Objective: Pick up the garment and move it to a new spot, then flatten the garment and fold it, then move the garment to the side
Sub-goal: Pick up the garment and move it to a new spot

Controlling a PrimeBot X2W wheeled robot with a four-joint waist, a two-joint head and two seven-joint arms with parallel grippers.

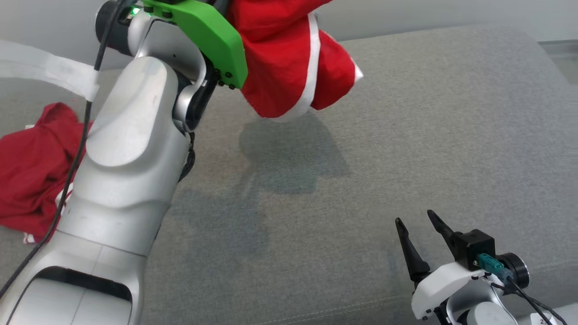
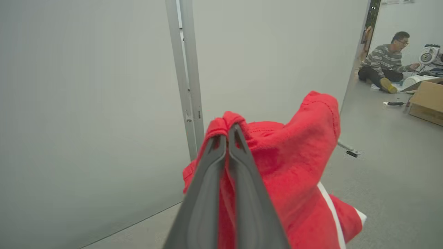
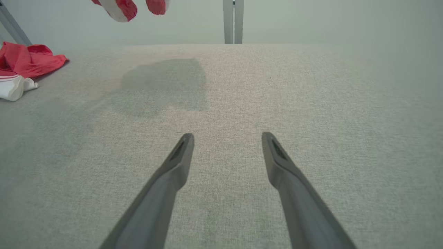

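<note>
The right gripper (image 1: 414,216) sits low over a grey fabric cushion (image 1: 406,135), fingers spread wide and empty, and a second red heap (image 1: 31,171) lies at the cushion's left edge. Further out, the left gripper (image 2: 228,133) is pinched tight on the garment (image 1: 289,58), which hangs clear above the cushion, bunched, bright red with white stripes. Beyond stand pale wall panels (image 2: 86,86), and past them a person (image 2: 384,65) sits on the floor by a box (image 2: 427,100).

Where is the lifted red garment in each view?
Head view: garment at top centre, hanging.
Left wrist view: garment centre to lower right, in the left pincer.
Right wrist view: garment at top left edge.
Landmark: red pile, left in head and right wrist views.
</note>
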